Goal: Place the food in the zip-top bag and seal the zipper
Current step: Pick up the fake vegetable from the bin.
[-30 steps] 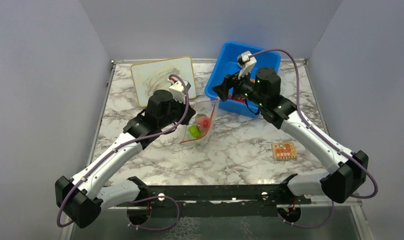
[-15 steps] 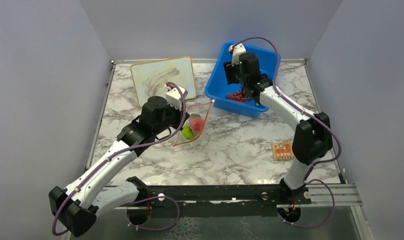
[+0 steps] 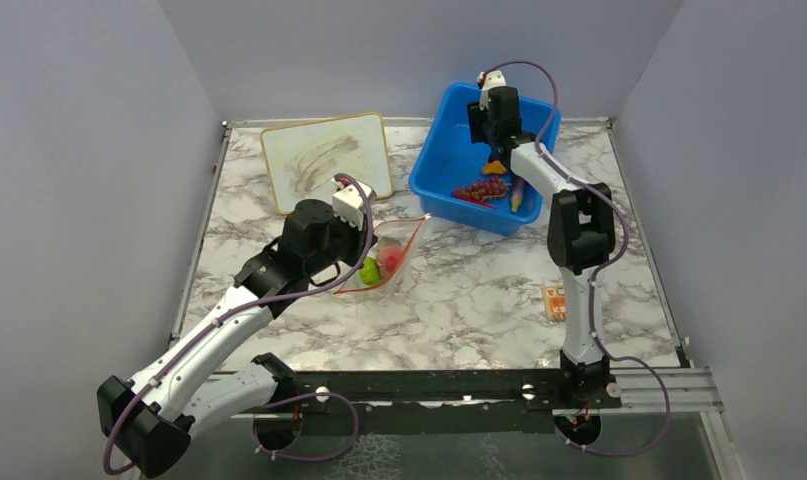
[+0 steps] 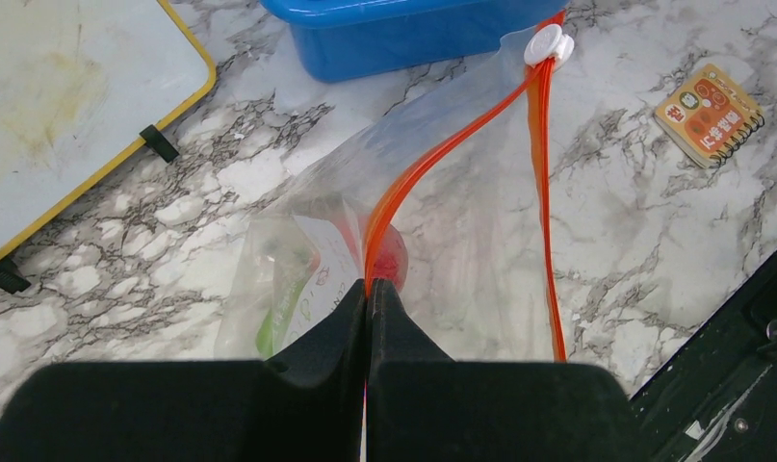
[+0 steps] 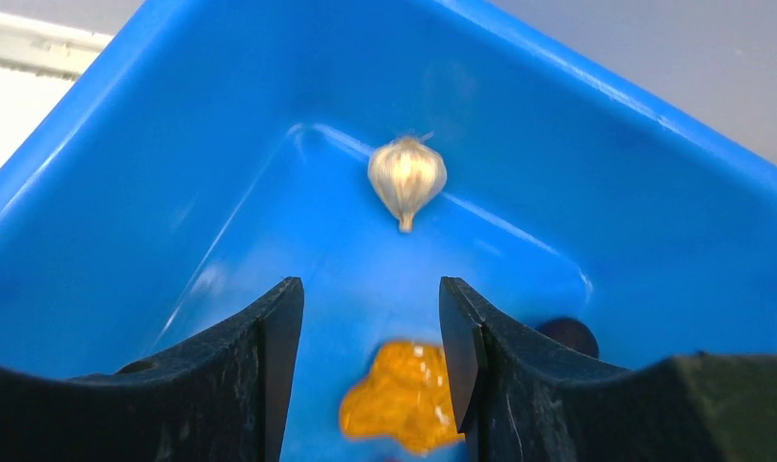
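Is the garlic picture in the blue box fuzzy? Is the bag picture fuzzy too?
Right wrist view: the garlic and the orange piece have soft, slightly fuzzy edges. Left wrist view: much sharper. The bag shows a crisp orange strip, with a pale sheen on the clear plastic. Top view: even light, with only faint shadows on the table.

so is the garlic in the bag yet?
No, the white garlic lies loose on the floor of the blue bin, near its corner.
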